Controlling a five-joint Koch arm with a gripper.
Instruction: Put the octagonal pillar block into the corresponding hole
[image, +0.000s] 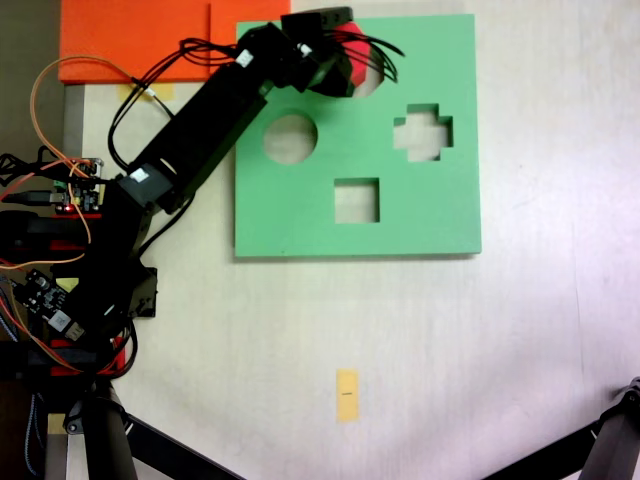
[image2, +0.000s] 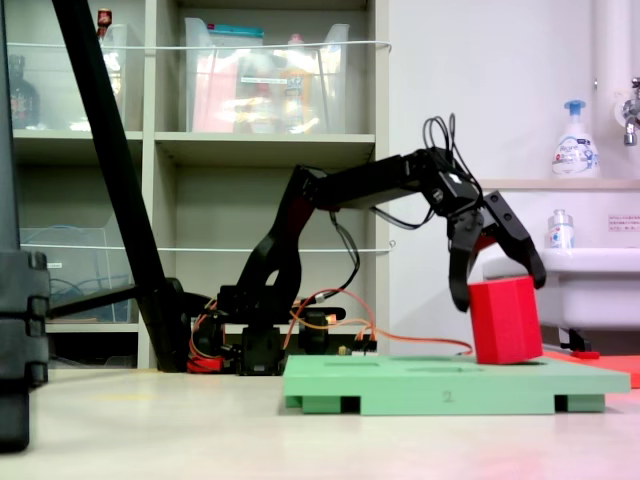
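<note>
In the view from above, the arm (image: 190, 150) reached from its base at the left edge across the table (image: 450, 330) toward the top of the green board (image: 440, 215), most likely because that was where the eight-sided hole (image: 373, 86) lay, half hidden under the gripper (image: 340, 55). Going rightward along the board, the round cutout (image: 290, 138), the square cutout (image: 356, 200) and the cross cutout (image: 423, 132) all stood bare and well apart from the gripper (none of them suits this block). An orange sheet (image: 130, 40) lay at the top left, touching the board's corner.

In the side view, the gripper (image2: 497, 285) had its jaws spread around the top of the red block (image2: 505, 320), one finger down the left face and one over the right edge; they looked to be gripping it. The block sat tilted, its lower end at the board's top surface (image2: 400, 385) toward the right end, not sunk in. My guess was that the tilt kept it from dropping, so the next move would need it squared up over the hole before letting go.
</note>
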